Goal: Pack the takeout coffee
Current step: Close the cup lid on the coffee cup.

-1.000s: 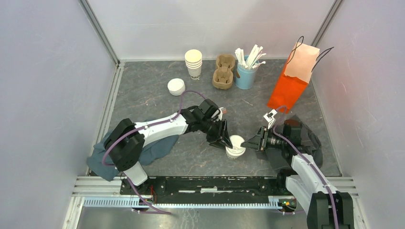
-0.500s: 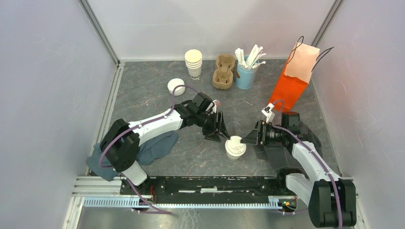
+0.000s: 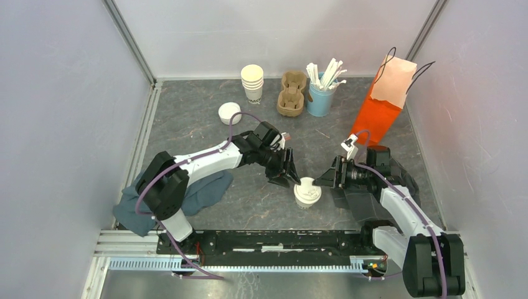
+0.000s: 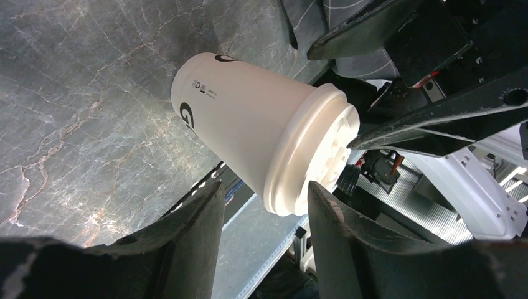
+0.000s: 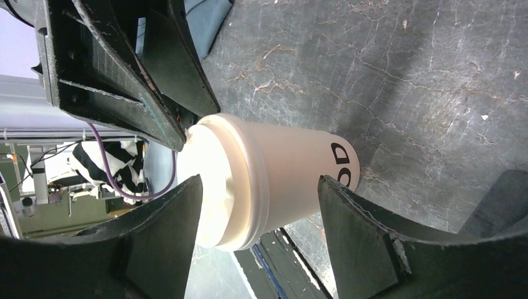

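White-lidded cup (image 3: 307,194) stands between left gripper (image 3: 291,180) and right gripper (image 3: 319,181), both parted.

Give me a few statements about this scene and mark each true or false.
The lidded cup stands upright on the table. True.
Both grippers are shut. False: the left gripper and right gripper stand open, flanking the cup.
The orange bag lies flat. False: it stands upright.
The cup carrier sits between the stack of lidless cups and the blue holder. True.
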Tool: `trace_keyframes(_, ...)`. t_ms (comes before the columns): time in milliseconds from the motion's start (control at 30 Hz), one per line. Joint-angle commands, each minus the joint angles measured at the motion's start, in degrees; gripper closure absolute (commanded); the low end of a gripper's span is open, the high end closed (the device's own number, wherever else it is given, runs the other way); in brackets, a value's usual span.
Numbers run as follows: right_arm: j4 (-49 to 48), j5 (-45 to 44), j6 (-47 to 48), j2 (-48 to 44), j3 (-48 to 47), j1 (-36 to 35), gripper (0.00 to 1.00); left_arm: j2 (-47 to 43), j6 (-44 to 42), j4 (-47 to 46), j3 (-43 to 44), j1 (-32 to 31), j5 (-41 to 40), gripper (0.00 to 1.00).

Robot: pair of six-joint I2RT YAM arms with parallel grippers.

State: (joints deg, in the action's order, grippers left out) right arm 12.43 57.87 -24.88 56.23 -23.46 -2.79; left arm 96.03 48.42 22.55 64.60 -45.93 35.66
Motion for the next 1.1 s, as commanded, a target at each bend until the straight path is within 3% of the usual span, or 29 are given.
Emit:
trace_keyframes(0,-3.6,1.0,-0.9,-0.6,1.3,-0.1,0.26,0.8,-3.8,-1.0,0.5,0.0,2.5,0.43)
trace_keyframes(100,-3.8,1.1,-0.3,-0.7,2.4,-0.1,0.28,0.2,-4.9,-1.1,-1.6,0.0,2.1,0.46)
trace_keyframes(233,-8.2,1.0,-0.5,-0.4,6.3,0.0,0.48,-0.9,-6.4,-3.6,-6.4,0.0,0.5,0.49)
trace_keyframes(500,-10.7,0.8,2.6,2.5,10.9,1.3,0.49,-1.1,-10.1,-6.2,-14.6,-0.3,-5.6,0.54)
trace_keyframes(567,-9.0,0.6,2.7,1.6,9.3,1.3,0.48,-2.9,-10.0,-3.8,-13.0,-0.3,-5.6,0.50)
trace_keyframes(800,-5.5,-0.2,3.7,0.3,6.6,1.0,0.45,-10.2,-5.8,-1.4,-6.2,-1.6,-1.2,0.19)
trace_keyframes(1067,-4.7,-0.3,4.4,0.4,6.0,0.3,0.45,-7.6,-5.8,-2.9,-7.0,-6.2,0.7,0.14)
